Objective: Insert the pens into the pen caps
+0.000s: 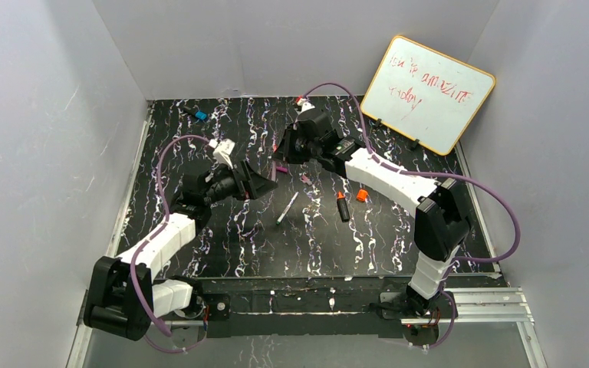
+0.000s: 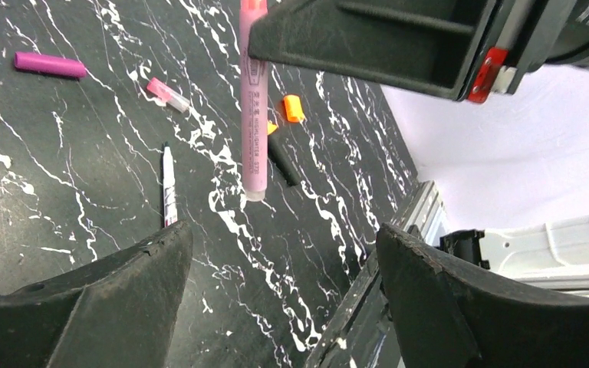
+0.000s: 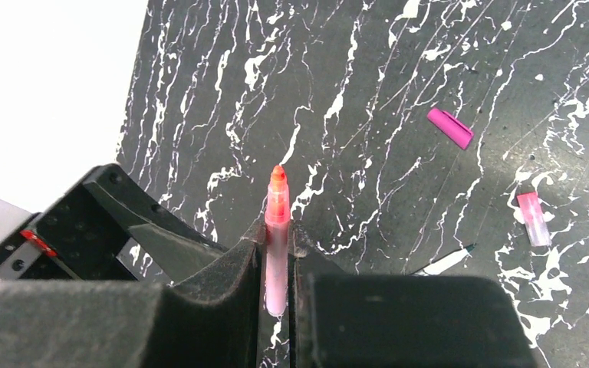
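My right gripper (image 3: 278,236) is shut on the slim pink-purple pen (image 3: 278,201) and holds it off the table with its orange-red tip pointing away. The pen also shows in the left wrist view (image 2: 251,107), hanging from the right gripper's fingers. My left gripper (image 2: 284,261) is open and empty, just left of the right gripper (image 1: 280,151) and facing it. On the table lie the magenta cap (image 2: 50,64), the pale pink cap (image 2: 168,94), the white pen (image 2: 169,186), the orange cap (image 2: 294,108) and the short black marker (image 2: 284,157).
A small black piece with a blue end (image 1: 198,114) lies at the far left of the mat. A whiteboard (image 1: 428,92) leans at the back right. Grey walls enclose the table, and a metal rail (image 1: 475,303) runs along its near edge.
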### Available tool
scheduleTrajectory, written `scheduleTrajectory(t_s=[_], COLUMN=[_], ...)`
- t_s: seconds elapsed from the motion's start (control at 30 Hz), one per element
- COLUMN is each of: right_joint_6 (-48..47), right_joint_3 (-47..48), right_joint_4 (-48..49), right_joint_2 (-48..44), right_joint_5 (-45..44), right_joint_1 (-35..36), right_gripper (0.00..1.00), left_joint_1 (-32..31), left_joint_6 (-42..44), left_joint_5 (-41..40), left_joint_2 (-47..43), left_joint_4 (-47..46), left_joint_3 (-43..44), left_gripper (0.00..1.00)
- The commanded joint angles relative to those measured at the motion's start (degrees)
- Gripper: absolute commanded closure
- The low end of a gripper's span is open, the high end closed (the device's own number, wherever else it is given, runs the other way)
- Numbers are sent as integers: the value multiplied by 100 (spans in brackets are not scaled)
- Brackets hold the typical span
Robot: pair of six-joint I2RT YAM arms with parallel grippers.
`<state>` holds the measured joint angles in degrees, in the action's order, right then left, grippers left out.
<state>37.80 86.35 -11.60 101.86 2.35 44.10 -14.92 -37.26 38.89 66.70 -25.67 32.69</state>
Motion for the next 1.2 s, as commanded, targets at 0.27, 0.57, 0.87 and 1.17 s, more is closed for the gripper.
scheduleTrajectory(t_s=[0.27,0.57,0.87,1.17], right_joint_6=[248,374,377,377], right_joint_3=[222,96,104,120], right_joint_4=[340,417,458,440], right_joint_2=[-186,-171,-81,39], right_joint_5=[265,296,390,527], right_joint_1=[253,412,464,492], right_gripper=[99,99,99,99], left_joint_1=[-471,-479,-477,-477], left_joint_6=[690,798,760,677], left_joint_5=[-528,-991,-1250,-1093], left_joint_2=[124,-30,-145,-55], left_joint_4=[628,741,704,522], left_joint_3=[225,226,194,212], left_gripper=[17,28,52,63])
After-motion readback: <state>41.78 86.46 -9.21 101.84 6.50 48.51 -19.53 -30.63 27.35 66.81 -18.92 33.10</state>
